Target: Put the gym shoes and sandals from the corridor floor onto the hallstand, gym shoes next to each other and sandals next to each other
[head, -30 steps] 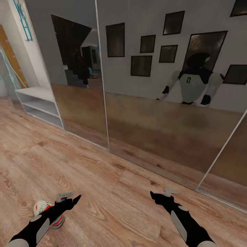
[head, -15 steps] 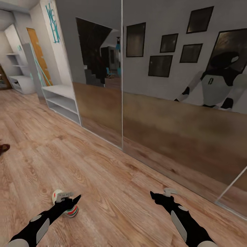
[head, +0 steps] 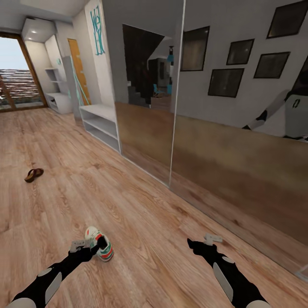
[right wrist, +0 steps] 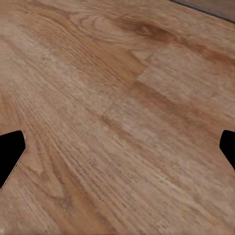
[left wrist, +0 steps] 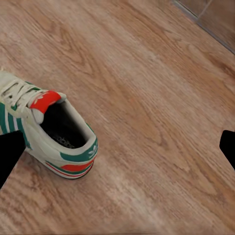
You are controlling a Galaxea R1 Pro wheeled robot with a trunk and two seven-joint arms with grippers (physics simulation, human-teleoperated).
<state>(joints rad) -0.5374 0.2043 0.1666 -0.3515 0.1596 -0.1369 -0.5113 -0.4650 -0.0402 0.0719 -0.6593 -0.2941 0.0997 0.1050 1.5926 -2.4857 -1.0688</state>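
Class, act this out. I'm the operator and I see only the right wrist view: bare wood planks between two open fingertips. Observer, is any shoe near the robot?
Observer: Yes. One gym shoe lies on the floor by the left gripper.
Operator: Is it gripped?
Observer: No. In the left wrist view it stands upright on its sole beside one fingertip, and the jaws are wide open.
Operator: Any sandals?
Observer: One sandal lies farther off on the floor, to the robot's left.
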